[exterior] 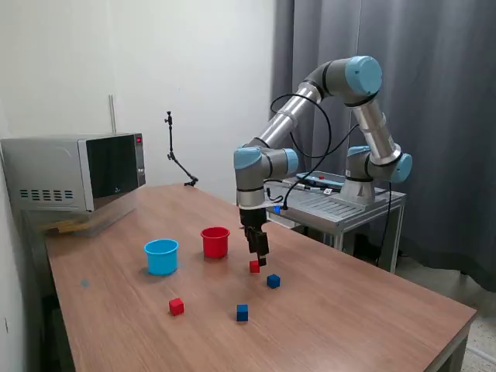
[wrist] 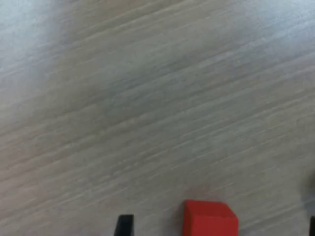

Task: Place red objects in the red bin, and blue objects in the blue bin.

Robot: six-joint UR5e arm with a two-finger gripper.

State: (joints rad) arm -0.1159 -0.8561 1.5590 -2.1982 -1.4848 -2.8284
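Observation:
A red cube lies on the wooden table just below my gripper, which points straight down. In the wrist view that red cube sits between the fingertips with a gap on each side, so the gripper is open around it. A second red cube lies nearer the front. Two blue cubes rest toward the exterior view's right of it. The red bin and the blue bin stand upright to the exterior view's left of the gripper.
A microwave sits at the table's far left in the exterior view. A thin black stand rises at the back edge. The arm's metal base table stands beyond the right side. The table's front edge runs far from the gripper.

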